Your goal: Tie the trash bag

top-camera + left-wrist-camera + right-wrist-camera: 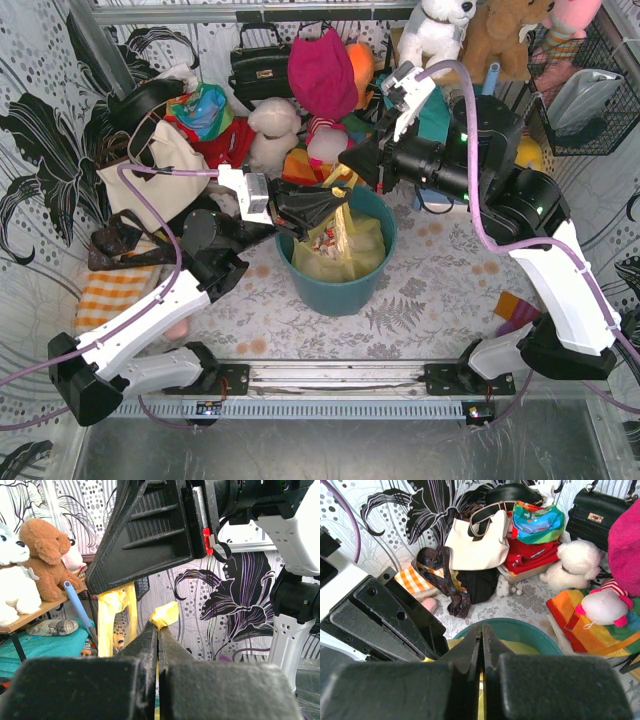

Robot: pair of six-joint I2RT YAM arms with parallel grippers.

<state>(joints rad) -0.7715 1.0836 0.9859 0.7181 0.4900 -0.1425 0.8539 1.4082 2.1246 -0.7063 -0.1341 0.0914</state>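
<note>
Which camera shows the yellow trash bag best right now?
The top view: it shows the trash bag sitting in the teal bin, its ends held by the left gripper and right gripper. The left wrist view shows only two yellow ends; the right wrist view, a yellow sliver.

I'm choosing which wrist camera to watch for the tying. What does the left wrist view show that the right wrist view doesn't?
Left wrist only: the brown teddy bear, and a strip of the trash bag hanging from the right tool. Right wrist only: the teal bin, cream tote and black handbag. Both: each camera's own tool, like the left tool, shut on yellow plastic.
</note>
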